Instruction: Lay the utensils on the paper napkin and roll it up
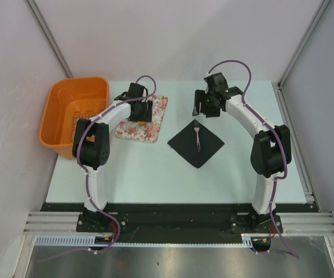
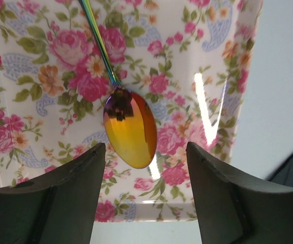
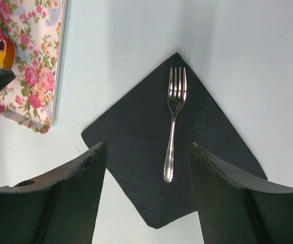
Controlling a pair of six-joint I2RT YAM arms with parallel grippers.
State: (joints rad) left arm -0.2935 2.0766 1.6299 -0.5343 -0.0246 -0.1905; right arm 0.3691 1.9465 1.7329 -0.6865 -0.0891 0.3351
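A spoon with a shiny gold head (image 2: 130, 127) and a thin handle lies on the pink-and-white floral tray (image 2: 197, 56). My left gripper (image 2: 146, 152) is open and empty just above it, its jaws on either side of the spoon head without touching it. In the top view the left gripper (image 1: 142, 116) hovers over the tray (image 1: 155, 124). A silver fork (image 3: 174, 122) lies on the black paper napkin (image 3: 131, 137), which is flat on the table like a diamond (image 1: 184, 145). My right gripper (image 3: 146, 152) is open and empty above the napkin's far corner (image 1: 201, 109).
An orange basket (image 1: 74, 113) stands at the table's left edge, beside the left arm. The floral tray's corner and the spoon head (image 3: 5, 53) also show in the right wrist view. Grey walls close off the back and sides.
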